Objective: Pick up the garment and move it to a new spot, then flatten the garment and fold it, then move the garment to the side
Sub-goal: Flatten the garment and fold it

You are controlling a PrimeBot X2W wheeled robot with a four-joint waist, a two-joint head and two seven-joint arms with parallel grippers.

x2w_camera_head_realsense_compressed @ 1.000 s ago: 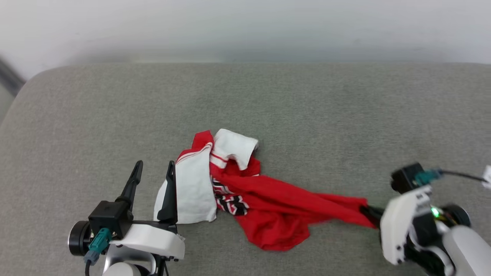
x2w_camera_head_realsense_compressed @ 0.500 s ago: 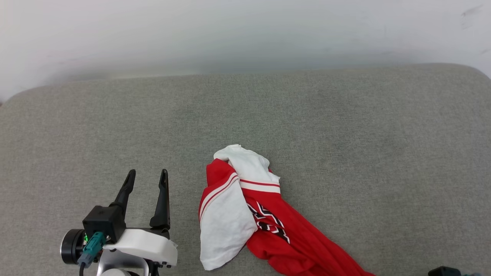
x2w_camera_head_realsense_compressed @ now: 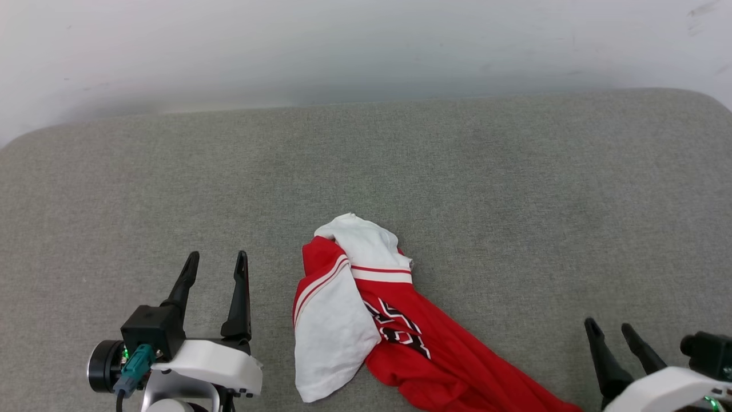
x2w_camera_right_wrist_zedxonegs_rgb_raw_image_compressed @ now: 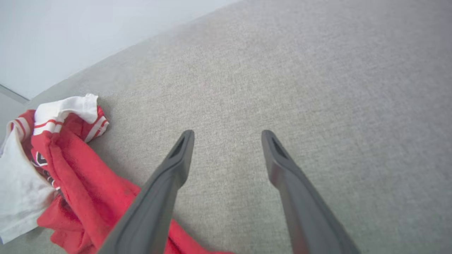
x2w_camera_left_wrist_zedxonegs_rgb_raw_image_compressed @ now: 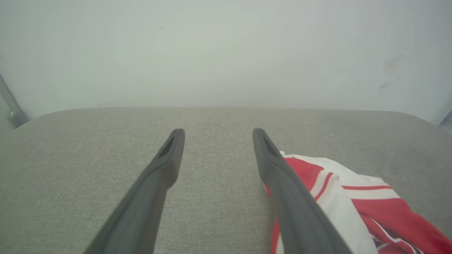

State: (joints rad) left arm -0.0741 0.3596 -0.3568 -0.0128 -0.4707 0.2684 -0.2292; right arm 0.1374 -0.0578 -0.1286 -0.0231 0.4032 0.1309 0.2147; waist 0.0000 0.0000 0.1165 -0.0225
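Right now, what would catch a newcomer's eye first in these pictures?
The bright red and white garment lies crumpled on the grey cushion, low in the middle of the head view. The left gripper stands open to its left, and the right gripper stands open by its trailing red end at the lower right.

The red jersey runs off the head view's bottom edge toward 5 o'clock. Its black chest lettering is creased and unreadable. The right gripper is cut off at 4 o'clock.
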